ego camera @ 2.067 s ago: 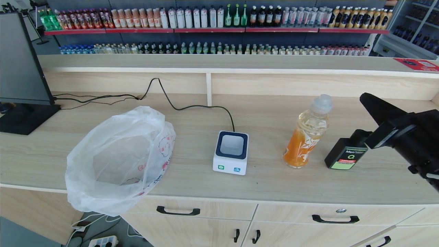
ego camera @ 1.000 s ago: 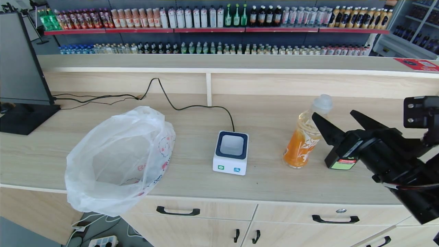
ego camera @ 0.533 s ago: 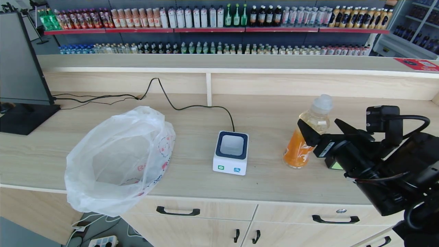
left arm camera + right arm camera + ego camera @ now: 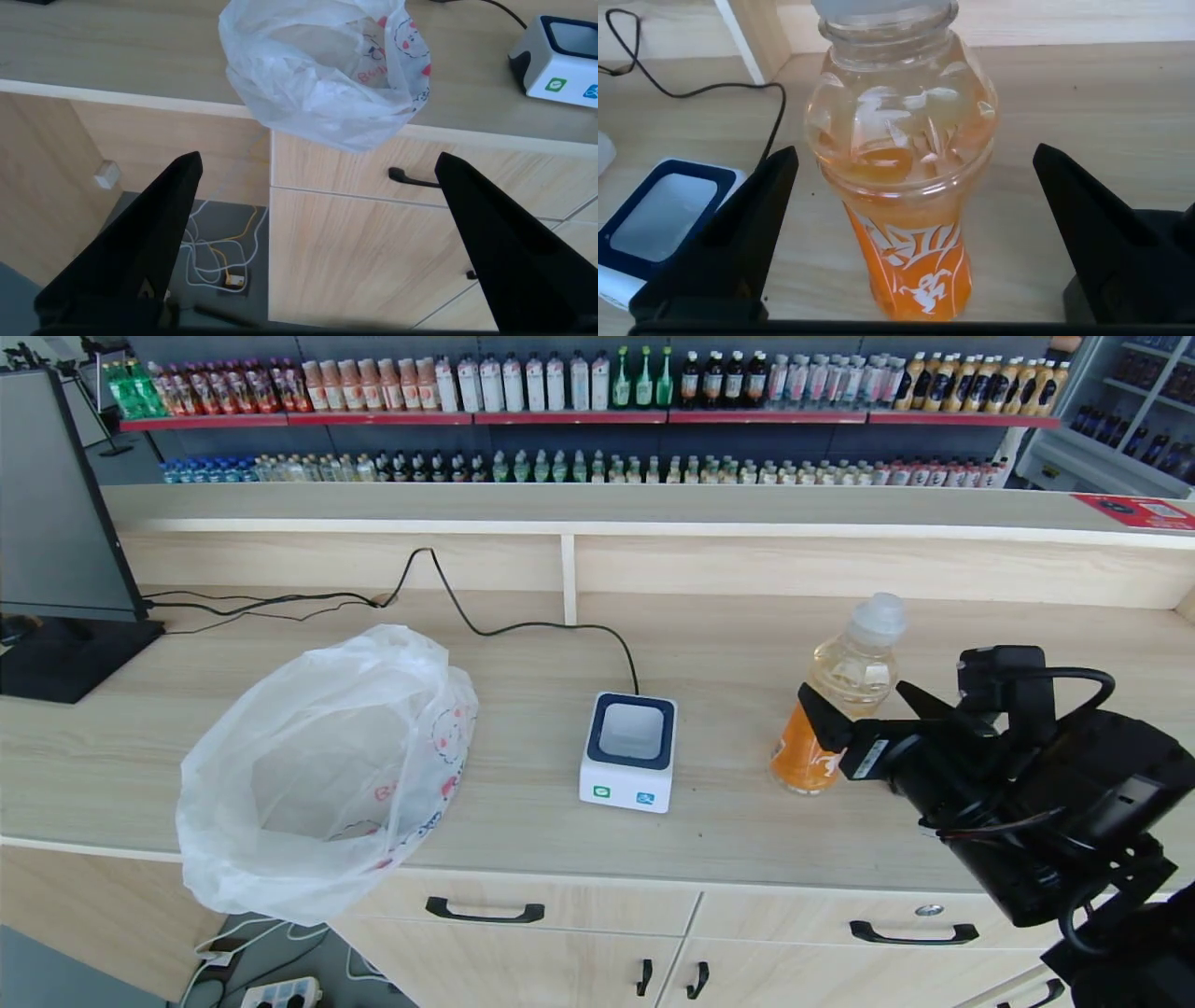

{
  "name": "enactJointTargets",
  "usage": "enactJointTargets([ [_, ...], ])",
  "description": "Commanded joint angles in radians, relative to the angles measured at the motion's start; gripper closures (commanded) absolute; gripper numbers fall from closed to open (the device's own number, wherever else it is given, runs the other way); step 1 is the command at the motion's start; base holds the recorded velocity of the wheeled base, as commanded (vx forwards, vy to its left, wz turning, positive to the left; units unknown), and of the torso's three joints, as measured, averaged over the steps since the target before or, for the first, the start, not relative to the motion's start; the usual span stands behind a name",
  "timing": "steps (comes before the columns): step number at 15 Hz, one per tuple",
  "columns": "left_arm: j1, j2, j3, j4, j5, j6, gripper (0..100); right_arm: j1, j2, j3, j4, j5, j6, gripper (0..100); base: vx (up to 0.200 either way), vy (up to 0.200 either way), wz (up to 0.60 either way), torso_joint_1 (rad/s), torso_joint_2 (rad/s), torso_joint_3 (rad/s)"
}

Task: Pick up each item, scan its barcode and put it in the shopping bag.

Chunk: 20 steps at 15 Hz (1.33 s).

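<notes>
Orange bottle (image 4: 826,747) just ahead of right claw (image 4: 854,693), spread wide, arm level; left claw (image 4: 318,161) wide too

Bottle (image 4: 845,672) sits between right gripper's (image 4: 851,693) spread fingers, gap each side. Bare counter (image 4: 728,644) from bottle to scanner (image 4: 630,747), and scanner to bag (image 4: 317,775). Cable (image 4: 551,626) trails behind scanner. Bag mouth open upward, overhangs counter's front edge. Raised back ledge (image 4: 840,569) walls off the far side.
</notes>
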Motion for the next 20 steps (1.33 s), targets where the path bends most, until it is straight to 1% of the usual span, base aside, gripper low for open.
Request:
enactJointTargets([
  [1,0.001,0.000,0.000,-0.001,0.000,0.000,0,-0.006,0.039,-0.002,-0.001,0.000,-0.001,0,0.000,0.000,0.00,0.000,0.00,0.000],
  [5,-0.001,0.000,0.000,-0.001,0.000,0.000,0,-0.015,0.077,-0.022,-0.001,0.000,0.002,0,0.000,0.000,0.00,0.000,0.00,0.000],
  [7,-0.001,0.000,0.000,-0.001,0.000,0.000,0,-0.036,0.120,-0.064,-0.001,0.000,0.002,0,0.000,0.000,0.00,0.000,0.00,0.000],
  [15,0.001,0.000,0.000,-0.001,0.000,0.000,0,-0.038,0.176,-0.068,-0.001,0.000,0.007,0,0.000,0.000,0.00,0.000,0.00,0.000],
  [20,-0.001,0.000,0.000,-0.001,0.000,0.000,0,-0.035,0.220,-0.101,-0.001,0.000,0.016,0,0.000,0.000,0.00,0.000,0.00,0.000],
])
